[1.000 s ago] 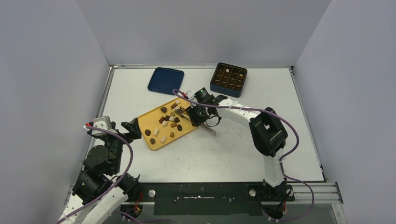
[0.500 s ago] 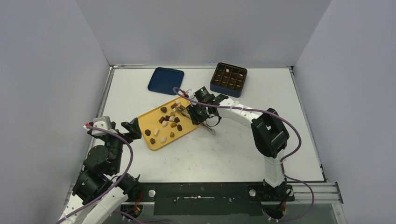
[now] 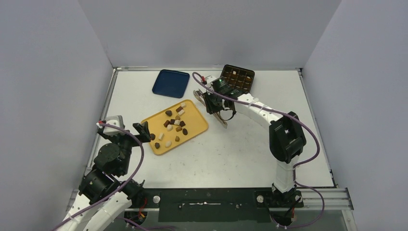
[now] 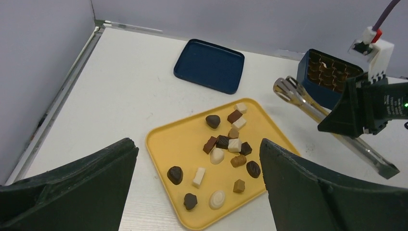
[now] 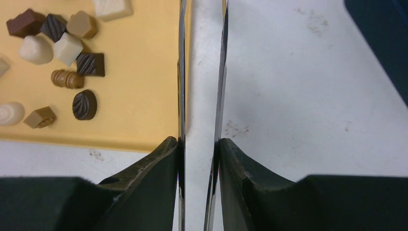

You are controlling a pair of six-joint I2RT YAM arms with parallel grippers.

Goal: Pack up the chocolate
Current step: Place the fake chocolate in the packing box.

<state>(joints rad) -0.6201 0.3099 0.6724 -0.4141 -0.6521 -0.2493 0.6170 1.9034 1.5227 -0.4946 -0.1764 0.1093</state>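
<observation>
Landmark: the yellow tray [image 3: 198, 129] is taken as the reference; it lies on the white worktop [image 3: 216, 154], turned at a slant.

Chocolate [image 4: 222, 141]: loose pieces in dark brown, caramel and white are scattered across the tray floor. Most are bunched toward the tray's far right half, and a few are spread toward its near left corner.

Left end effector [image 4: 197, 144]: it is held spread wide with nothing between the fingers. It is placed at the tray's near left corner and pointed across the tray. It is held well above the rim, not touching it.

Right end effector [image 5: 199, 144]: it is clamped narrow on a pair of metal tongs [image 4: 300, 98]. Both blades are pressed between the finger pads [image 5: 163, 154].

Tongs, position: they are carried just beside the tray's right edge, over bare worktop, with one blade running along the rim line. The tips are cut off in the right wrist view, and whether a piece is pinched there cannot be told.

Dark blue gridded box [image 3: 243, 77]: it is set beyond the tray's far right corner, well apart, and partly covered by the right arm. The contents of its cells are not clearly made out.

Dark blue lid [image 3: 171, 83]: it is laid flat beyond the tray's far edge, near but not touching.
</observation>
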